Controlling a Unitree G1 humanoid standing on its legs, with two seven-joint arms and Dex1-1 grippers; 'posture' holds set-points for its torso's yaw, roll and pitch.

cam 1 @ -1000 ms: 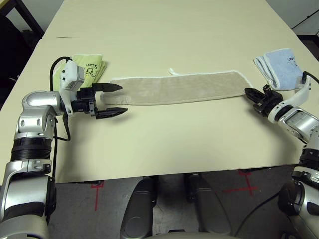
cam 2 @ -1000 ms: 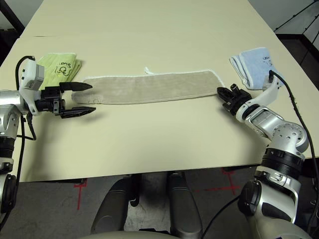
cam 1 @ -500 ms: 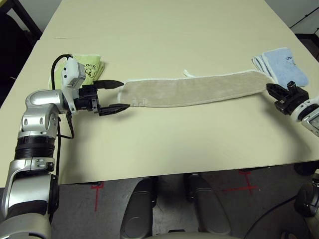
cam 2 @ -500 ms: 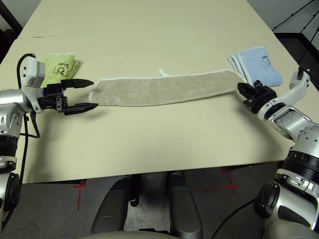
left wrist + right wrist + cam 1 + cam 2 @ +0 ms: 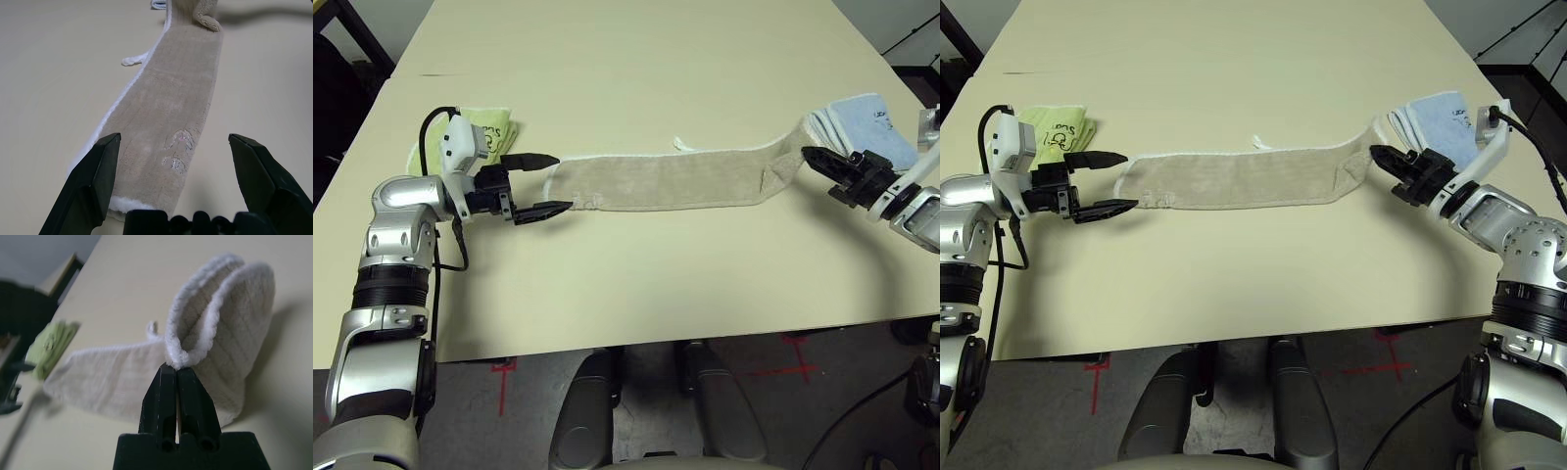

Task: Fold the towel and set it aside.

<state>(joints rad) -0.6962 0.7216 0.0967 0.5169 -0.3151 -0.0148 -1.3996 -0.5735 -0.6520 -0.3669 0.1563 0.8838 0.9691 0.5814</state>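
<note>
The towel (image 5: 666,178) is a long beige strip with white edging, lying across the table (image 5: 636,284). Its small white loop (image 5: 680,144) sticks out from the far edge. My right gripper (image 5: 810,155) is shut on the towel's right end (image 5: 230,308), which is lifted off the table and curls over the fingertips. My left gripper (image 5: 558,182) is open and low at the towel's left end. In the left wrist view its fingers (image 5: 95,171) stand on either side of that end, near the faint logo (image 5: 178,139).
A lime-green folded towel (image 5: 484,132) lies just behind my left gripper. A light blue folded towel (image 5: 867,117) lies behind my right gripper. The table's front edge (image 5: 656,338) runs close below both arms.
The right gripper dragged the towel to the right, then raised its right end and brought it back leftward. The left gripper has stayed at the towel's left end, still open.
</note>
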